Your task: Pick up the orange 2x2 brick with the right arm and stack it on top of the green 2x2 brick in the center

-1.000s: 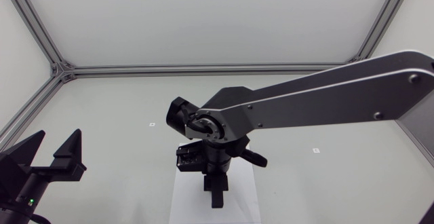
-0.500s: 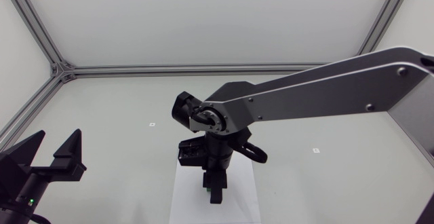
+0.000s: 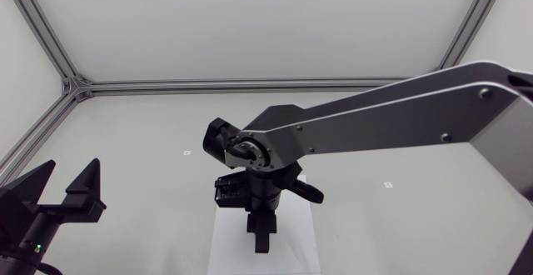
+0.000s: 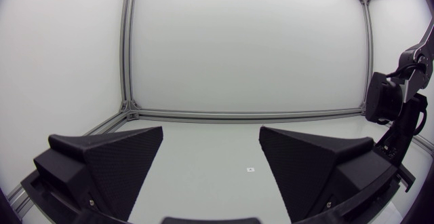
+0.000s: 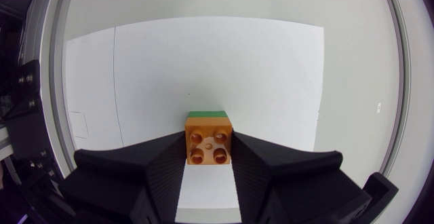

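Right wrist view: the orange 2x2 brick (image 5: pixel 209 140) is clamped between the two fingers of the right gripper (image 5: pixel 209 157), one black wedge pressed against each of its sides, and its four studs are turned toward the camera. Just ahead of the jaws, a narrow strip of the green 2x2 brick (image 5: pixel 207 114) is seen along the orange brick's far edge. Whether the two bricks touch cannot be told. Both bricks are placed over a white sheet (image 5: pixel 271 68), which is spread under and ahead of the jaws on the grey table (image 5: pixel 352 81). A small marker (image 5: pixel 378 106) is printed on the table well off to one side of the sheet. From the head view, the right arm (image 3: pixel 391 121) is seen reaching past the middle, with its gripper pointed down at the sheet. The left gripper (image 3: pixel 67 193) is parked well apart from the right gripper and the bricks. Its jaws are spread wide, and only the table and the enclosure's back wall and frame are seen between them.
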`<action>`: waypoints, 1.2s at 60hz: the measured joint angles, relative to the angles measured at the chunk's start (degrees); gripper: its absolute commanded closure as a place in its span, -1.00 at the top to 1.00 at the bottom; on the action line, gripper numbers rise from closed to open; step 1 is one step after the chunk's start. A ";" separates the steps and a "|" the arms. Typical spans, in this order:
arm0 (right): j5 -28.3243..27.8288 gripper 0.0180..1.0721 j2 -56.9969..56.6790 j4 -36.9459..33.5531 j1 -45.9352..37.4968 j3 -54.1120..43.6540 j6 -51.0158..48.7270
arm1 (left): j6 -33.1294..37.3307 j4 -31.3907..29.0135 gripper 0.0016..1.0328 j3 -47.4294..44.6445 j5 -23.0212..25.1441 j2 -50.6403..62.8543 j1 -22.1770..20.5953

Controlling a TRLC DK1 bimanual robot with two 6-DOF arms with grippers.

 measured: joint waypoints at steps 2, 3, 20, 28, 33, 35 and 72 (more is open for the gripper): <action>-0.39 -0.41 0.00 0.00 -0.26 0.00 -0.04 | -0.02 0.00 0.92 0.00 0.00 0.00 0.00; -0.57 -0.41 0.00 0.00 -0.33 0.00 -0.07 | 0.00 0.00 0.92 0.00 0.00 0.00 0.00; -1.20 -0.41 -0.28 0.39 -0.39 -0.33 -1.51 | 0.00 0.00 0.92 0.00 0.00 0.00 0.00; -1.18 -0.39 -0.28 0.39 -0.26 -0.33 -1.49 | 0.00 0.00 0.92 0.00 0.00 0.00 0.00; -1.18 -0.38 -0.31 0.42 -0.24 -0.33 -1.49 | 0.00 0.02 0.92 0.00 0.00 0.00 0.00; -1.16 -0.38 -0.35 0.42 -0.24 -0.33 -1.49 | 0.00 0.02 0.92 0.00 0.00 0.00 0.00; -0.33 -0.11 0.09 0.20 0.20 -0.07 -1.25 | 0.00 0.02 0.92 0.00 0.00 0.00 0.00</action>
